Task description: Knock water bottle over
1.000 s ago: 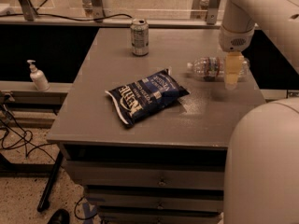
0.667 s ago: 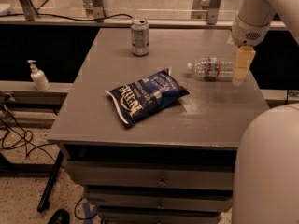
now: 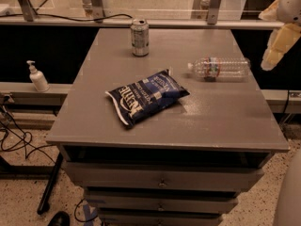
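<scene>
The water bottle (image 3: 220, 68) is clear ribbed plastic with a white cap and a red-marked label band. It lies on its side on the grey table (image 3: 221, 121), near the right edge, cap pointing left. The gripper (image 3: 277, 46) is at the far right edge of the camera view, raised above and to the right of the bottle, apart from it, with pale yellowish fingers hanging down.
A silver soda can (image 3: 139, 37) stands upright at the table's back middle. A dark blue chip bag (image 3: 146, 96) lies in the middle. A white pump dispenser (image 3: 37, 77) stands on a ledge to the left. The table has drawers below; cables lie on the floor at left.
The gripper has lifted and moved right, away from the bottle's end, toward the edge of view. The bottle lies flat in the same place throughout.
</scene>
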{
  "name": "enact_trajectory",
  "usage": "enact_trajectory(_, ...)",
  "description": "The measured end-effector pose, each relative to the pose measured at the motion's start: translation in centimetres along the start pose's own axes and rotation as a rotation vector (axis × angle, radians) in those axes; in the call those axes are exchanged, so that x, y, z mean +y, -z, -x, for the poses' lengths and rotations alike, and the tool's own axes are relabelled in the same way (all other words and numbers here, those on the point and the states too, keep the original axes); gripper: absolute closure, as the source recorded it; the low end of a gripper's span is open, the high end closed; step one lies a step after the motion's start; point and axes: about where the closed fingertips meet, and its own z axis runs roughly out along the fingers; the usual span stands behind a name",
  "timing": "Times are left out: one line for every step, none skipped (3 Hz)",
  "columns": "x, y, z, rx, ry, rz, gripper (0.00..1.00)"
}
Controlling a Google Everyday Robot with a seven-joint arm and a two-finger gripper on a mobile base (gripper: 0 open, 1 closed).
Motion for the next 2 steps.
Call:
enact_trajectory(2.00,4.72,-1.95,-0.085,-0.076,-0.031,0.00)
enact_trajectory(1.73,4.77,-2.28,-0.101,-0.088,-0.047,0.00)
